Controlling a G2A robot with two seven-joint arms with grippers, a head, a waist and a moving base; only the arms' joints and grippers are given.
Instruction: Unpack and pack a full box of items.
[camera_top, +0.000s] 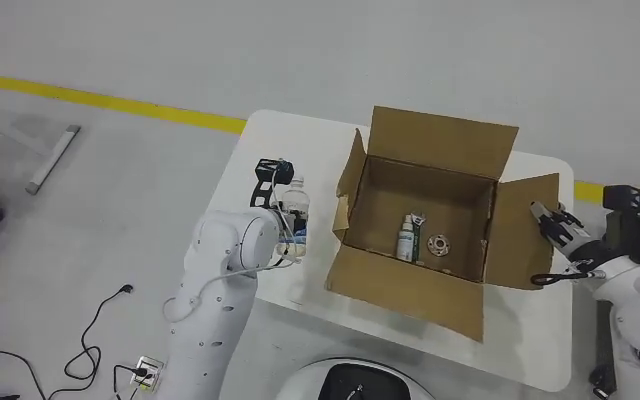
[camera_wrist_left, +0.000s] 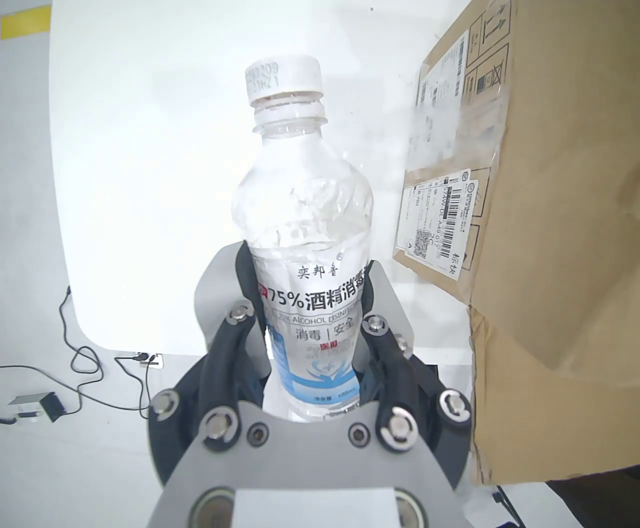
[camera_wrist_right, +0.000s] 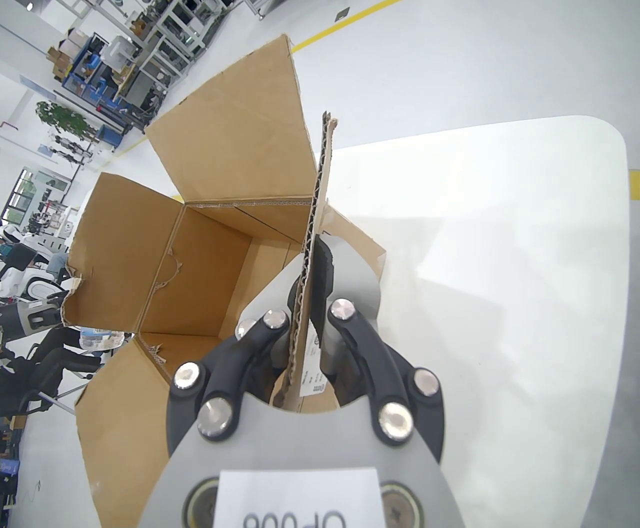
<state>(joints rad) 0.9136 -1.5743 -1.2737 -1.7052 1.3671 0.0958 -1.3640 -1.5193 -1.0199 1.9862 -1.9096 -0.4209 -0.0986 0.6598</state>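
Progress is judged partway through the unpack half; the pack half is judged not yet started.

- A clear plastic bottle (camera_wrist_left: 310, 240) with a white cap is out of the cardboard box (camera_top: 380, 215). It is held tilted, cap towards the back, at left of centre in the top view, just beside the box's left wall and over the white table (camera_top: 300, 140).
- The left gripper (camera_wrist_left: 307, 280) is clamped around the bottle's labelled lower body, with a finger on each side. Whether the bottle's base touches the table cannot be told.
- The right gripper (camera_wrist_right: 312, 285) is closed narrowly on the edge of the box's right flap (camera_top: 520, 235), at the right edge of the top view. The flap is held folded outward, judged to keep the opening clear.

Box contents:
- All four flaps are open.
- A small green-and-white bottle (camera_top: 406, 240) is seen on the box floor, at centre-right of the top view.
- A round silvery disc (camera_top: 437, 243) lies just beside it, and the two are apart.
- A dark green-and-white item also lies right beside the small bottle; the rest of the floor is bare cardboard.

Remaining work, as judged:
- The held bottle is to be set down on the table.
- The three items in the box are to be taken out.
- Everything is then to be packed back in.
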